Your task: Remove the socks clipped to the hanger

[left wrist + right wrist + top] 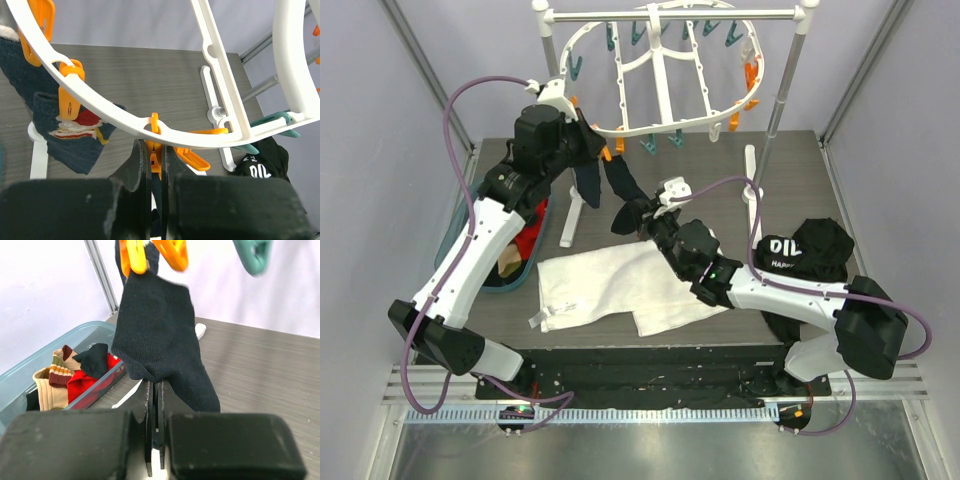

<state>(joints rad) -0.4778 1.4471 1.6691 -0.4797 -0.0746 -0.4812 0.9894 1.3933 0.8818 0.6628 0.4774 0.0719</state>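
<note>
Broadly, the table (720,170) carries a grey rail (670,15), and the hanger (663,85) hangs tilted from it near the back. A white cloth (605,275) lies crumpled in front of the arms, a teal bin (75,336) sits at the left edge, and a black garment (820,245) lies at the right. The left gripper (155,147) is raised to the hanger's near rim, its fingers pressed together on an orange clip (156,162). The right gripper (155,400) sits lower, clamped on the bottom edge of a black sock (155,325) that hangs from the same clip above. Just left of the left gripper, a navy sock (75,140) with a red and white pattern is still clipped to the rim. Inside the bin lie a red sock (87,380), a tan striped sock (55,375) and a small dark one (95,359).
</note>
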